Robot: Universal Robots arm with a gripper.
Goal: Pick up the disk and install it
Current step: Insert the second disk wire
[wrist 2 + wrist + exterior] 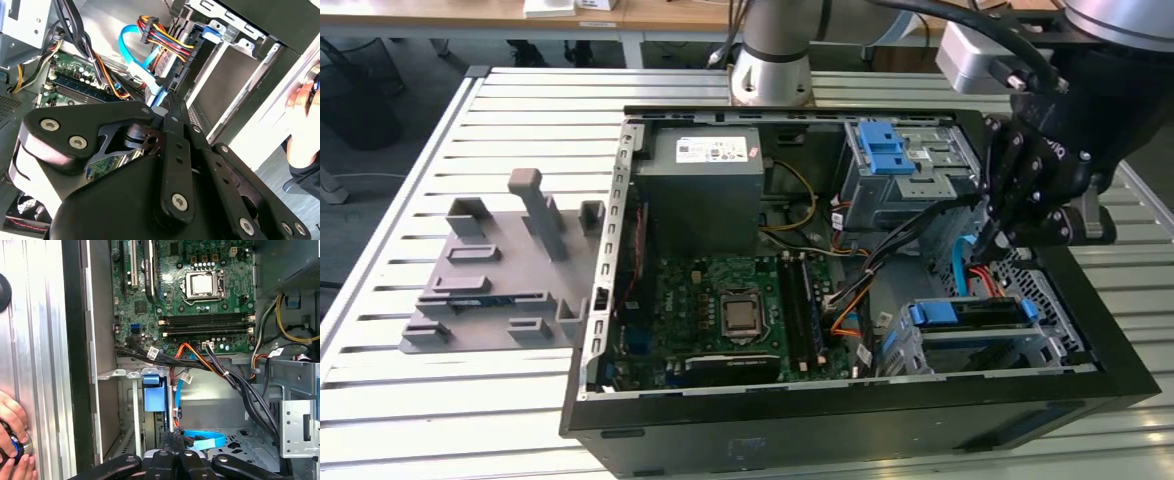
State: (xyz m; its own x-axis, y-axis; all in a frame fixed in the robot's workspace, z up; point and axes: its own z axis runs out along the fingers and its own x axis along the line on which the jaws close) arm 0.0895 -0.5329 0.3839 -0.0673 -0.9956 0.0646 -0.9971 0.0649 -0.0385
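Silver metal disk with blue plastic edge frame (970,313) sits in the lower drive cage of the open black computer case (854,425) on the slatted surface (454,400). Seating judged best by pressing squarely. Black claw (1011,232) hovers just above it, fingers narrow, holding nothing.

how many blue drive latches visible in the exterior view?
2. One latch sits on the upper drive cage; the other latch sits on the lower bay, below the gripper. More may be hidden behind the arm.
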